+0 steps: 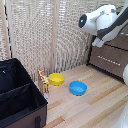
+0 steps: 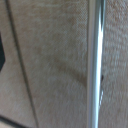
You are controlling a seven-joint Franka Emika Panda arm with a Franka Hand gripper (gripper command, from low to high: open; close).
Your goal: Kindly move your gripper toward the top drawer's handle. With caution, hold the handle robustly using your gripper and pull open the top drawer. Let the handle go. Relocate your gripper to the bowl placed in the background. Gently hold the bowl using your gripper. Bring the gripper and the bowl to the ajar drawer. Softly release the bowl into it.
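Up at the far right corner of the wooden floor, as the exterior view has it, I see my white arm reaching toward the dark-framed dresser (image 1: pixel 111 56). The gripper (image 1: pixel 98 43) sits right against the top drawer (image 1: pixel 118 40), but its fingers are hidden there, so I cannot tell how wide they stand or whether they grip anything. The wrist view fills with brown wood grain of that drawer front and the handle (image 2: pixel 95 65) — a thin silver bar running across the whole picture, very close to the camera.

Toward the back of the floor, near the woven screen (image 1: pixel 45 35), rests the yellow bowl (image 1: pixel 56 79), upright. The blue bowl (image 1: pixel 78 88) sits just beside it, nearer the floor's middle. A small orange-patterned box (image 1: pixel 44 82) stands between the yellow bowl and an open black case (image 1: pixel 20 95) — the case occupies the floor's front left corner.
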